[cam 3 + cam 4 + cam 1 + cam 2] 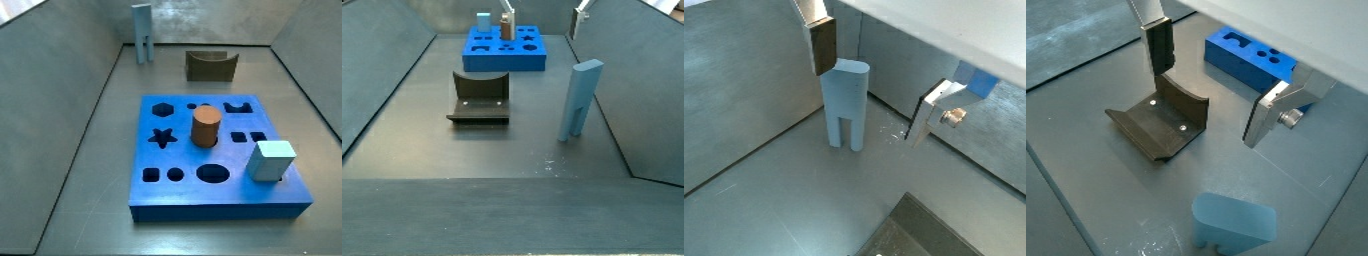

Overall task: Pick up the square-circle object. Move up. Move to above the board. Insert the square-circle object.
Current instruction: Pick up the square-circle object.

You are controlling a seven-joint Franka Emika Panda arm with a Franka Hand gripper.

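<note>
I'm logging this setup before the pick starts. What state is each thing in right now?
Gripper: open, fingers above the tall block and off to one side, not touching it.
Tall grey-blue block: upright on the floor, prongs down, away from the board.
Blue board: flat on the floor, most holes empty.
Orange cylinder: standing on the board.
Pale cube: sitting on the board's corner.
Dark notched block: on the floor, untouched.

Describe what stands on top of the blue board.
On the board stand an orange-brown cylinder and a pale cube. Whatever holes lie beneath them are covered. The gripper is open near the square-circle object.
</note>
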